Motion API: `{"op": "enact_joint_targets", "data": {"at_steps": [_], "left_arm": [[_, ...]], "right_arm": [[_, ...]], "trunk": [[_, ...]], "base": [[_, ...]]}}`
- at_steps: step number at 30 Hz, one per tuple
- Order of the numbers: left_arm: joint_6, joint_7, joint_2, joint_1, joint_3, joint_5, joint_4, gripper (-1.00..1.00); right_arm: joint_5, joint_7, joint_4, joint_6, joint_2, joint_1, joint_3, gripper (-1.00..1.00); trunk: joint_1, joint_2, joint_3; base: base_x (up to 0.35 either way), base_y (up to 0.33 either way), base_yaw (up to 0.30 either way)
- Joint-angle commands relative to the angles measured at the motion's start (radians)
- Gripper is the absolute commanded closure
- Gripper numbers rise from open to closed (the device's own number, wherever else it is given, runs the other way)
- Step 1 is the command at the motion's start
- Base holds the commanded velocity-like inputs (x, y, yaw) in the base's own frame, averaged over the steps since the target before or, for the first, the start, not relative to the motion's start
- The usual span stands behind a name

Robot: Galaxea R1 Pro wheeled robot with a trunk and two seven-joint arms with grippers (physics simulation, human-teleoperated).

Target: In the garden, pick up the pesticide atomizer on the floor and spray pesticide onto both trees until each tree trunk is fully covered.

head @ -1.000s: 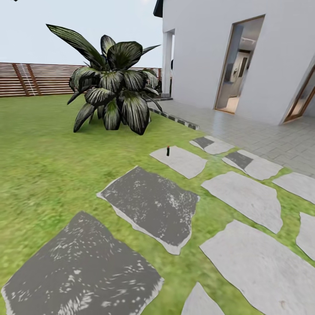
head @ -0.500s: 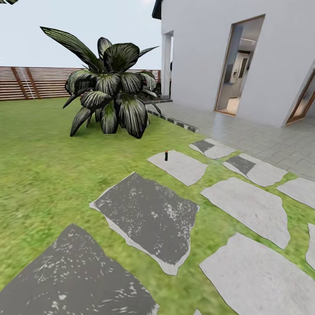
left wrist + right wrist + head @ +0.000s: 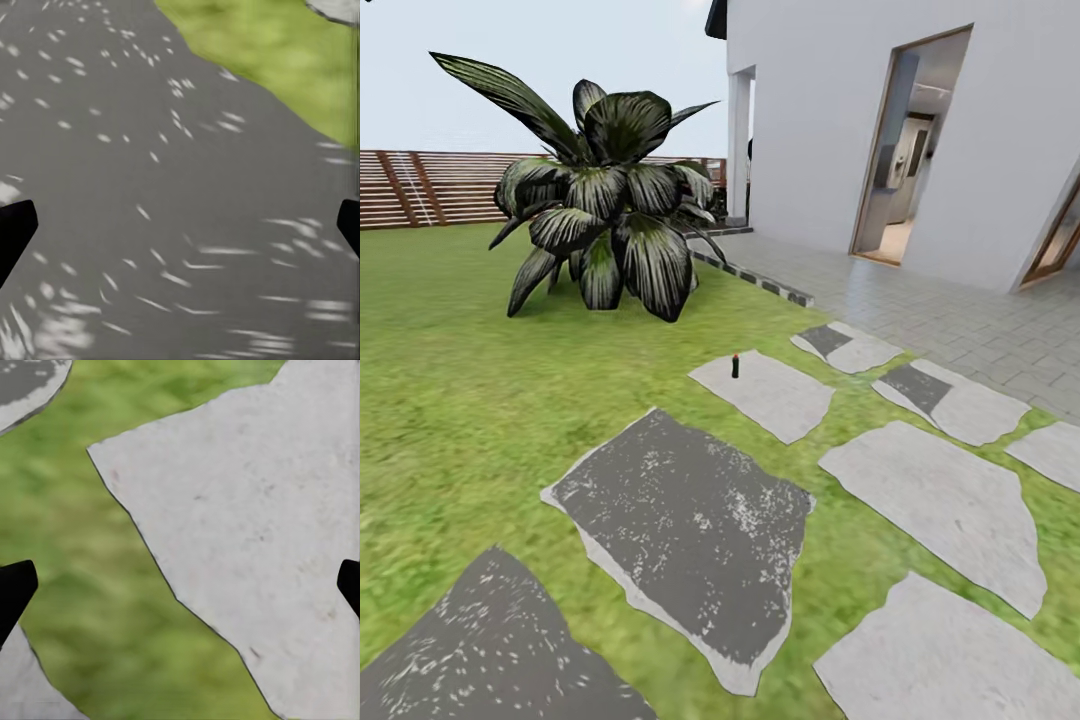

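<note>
Pesticide atomizer [image 3: 735,366] upright on pale stepping stone [image 3: 765,393], tiny, label unreadable.
Left claw [image 3: 180,225] and right claw [image 3: 180,585] wide, tips cut off at frame edges.

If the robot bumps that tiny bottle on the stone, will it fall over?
Probably. The pesticide atomizer stands upright, tall and narrow, at the edge of a flat stepping stone, so a nudge may tip it. It looks small, so likely light. Whether it would roll is hard to tell.
</note>
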Motion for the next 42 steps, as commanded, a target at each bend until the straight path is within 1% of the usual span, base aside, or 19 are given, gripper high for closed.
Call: {"op": "enact_joint_targets", "data": {"at_steps": [1, 42], "left_arm": [[0.000, 0.000, 0.000, 0.000, 0.000, 0.000, 0.000, -1.00], [0.000, 0.000, 0.000, 0.000, 0.000, 0.000, 0.000, -1.00]], "right_arm": [[0.000, 0.000, 0.000, 0.000, 0.000, 0.000, 0.000, -1.00], [0.000, 0.000, 0.001, 0.000, -0.002, 0.000, 0.000, -1.00]], "trunk": [[0.000, 0.000, 0.000], [0.000, 0.000, 0.000]], "base": [[0.336, -0.100, 0.000], [0.330, -0.109, 0.000]]}}
